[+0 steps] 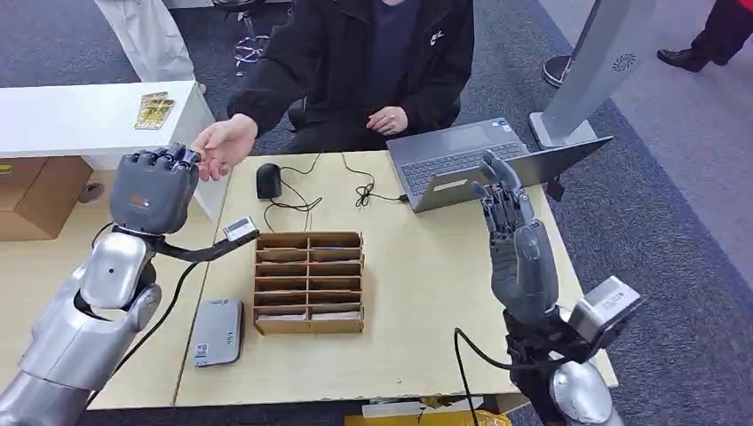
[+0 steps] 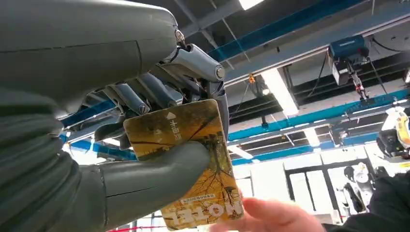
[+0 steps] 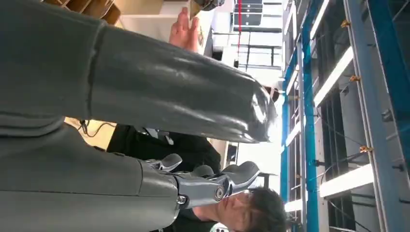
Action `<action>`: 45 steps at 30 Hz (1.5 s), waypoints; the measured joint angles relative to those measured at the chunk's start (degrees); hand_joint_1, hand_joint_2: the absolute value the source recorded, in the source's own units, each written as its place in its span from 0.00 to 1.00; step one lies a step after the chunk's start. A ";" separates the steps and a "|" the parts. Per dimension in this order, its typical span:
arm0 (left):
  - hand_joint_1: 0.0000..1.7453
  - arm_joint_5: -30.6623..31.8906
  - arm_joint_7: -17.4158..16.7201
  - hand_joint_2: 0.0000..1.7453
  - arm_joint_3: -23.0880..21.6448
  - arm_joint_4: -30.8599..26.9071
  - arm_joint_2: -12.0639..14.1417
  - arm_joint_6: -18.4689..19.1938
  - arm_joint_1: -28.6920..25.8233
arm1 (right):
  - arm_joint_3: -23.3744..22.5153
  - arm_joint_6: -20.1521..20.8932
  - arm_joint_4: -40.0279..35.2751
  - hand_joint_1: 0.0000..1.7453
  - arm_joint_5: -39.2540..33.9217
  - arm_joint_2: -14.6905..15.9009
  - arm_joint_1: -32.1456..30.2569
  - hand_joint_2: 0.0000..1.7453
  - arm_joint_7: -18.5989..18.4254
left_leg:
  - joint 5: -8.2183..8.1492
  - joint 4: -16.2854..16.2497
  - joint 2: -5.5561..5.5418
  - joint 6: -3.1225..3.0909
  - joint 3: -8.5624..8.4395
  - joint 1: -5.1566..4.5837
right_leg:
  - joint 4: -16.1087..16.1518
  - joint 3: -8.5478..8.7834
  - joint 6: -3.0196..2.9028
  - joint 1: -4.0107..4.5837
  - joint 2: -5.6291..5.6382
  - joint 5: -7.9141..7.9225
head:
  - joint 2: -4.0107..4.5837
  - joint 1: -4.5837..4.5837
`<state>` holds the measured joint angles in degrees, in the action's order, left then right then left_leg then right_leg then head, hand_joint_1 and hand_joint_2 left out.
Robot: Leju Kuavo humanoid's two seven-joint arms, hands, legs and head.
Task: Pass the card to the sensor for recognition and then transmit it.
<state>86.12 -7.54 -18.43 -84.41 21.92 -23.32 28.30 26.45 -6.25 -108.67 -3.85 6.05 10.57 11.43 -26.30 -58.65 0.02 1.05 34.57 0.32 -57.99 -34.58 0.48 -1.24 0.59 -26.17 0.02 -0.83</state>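
L hand (image 1: pixel 155 188) raised at table's (image 1: pixel 417 293) 10 o'clock corner, palm away from robot, thumb and fingers (image 2: pixel 145 96) pinching yellow card (image 2: pixel 193 164). Person's hand (image 1: pixel 222 146) at 1 o'clock of L hand, touching card's far end. R hand (image 1: pixel 513 232) upright at 3 o'clock of wooden organizer (image 1: pixel 308 282), fingers spread, holding nothing, near laptop (image 1: pixel 471 160)
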 joint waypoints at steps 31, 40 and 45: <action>1.00 -48.56 14.56 1.00 9.36 -21.60 -6.79 -7.32 -21.99 | -1.31 -3.58 -1.09 0.00 0.48 0.00 -1.83 0.00 -0.41 | -0.02 0.01 0.00 -0.01 0.02 0.00 | 0.02 0.00 0.01 -0.01 0.00 -0.03 | 0.00 0.00; 1.00 -69.36 21.79 1.00 11.02 -23.93 -9.57 -5.00 -28.00 | -1.29 -5.09 -0.94 0.00 -0.70 0.13 -1.53 0.00 0.24 | -0.02 0.01 0.01 -0.01 0.03 0.00 | 0.02 0.01 0.01 0.00 0.00 -0.03 | 0.00 0.00; 1.00 -74.61 22.93 1.00 11.30 -25.05 -10.60 -4.66 -31.47 | -1.29 -5.86 -0.83 0.00 -1.05 0.42 -1.52 0.00 0.28 | -0.04 0.01 0.00 -0.04 0.03 0.00 | 0.02 0.00 0.02 -0.01 -0.01 -0.04 | 0.00 0.00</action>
<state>11.50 15.39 -7.12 -109.46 11.32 -27.98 -3.17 25.16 -12.11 -109.50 -4.90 6.47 9.04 11.72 -26.34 -58.65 0.03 1.02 34.60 0.31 -57.97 -34.58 0.50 -1.24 0.58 -26.21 0.02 -0.83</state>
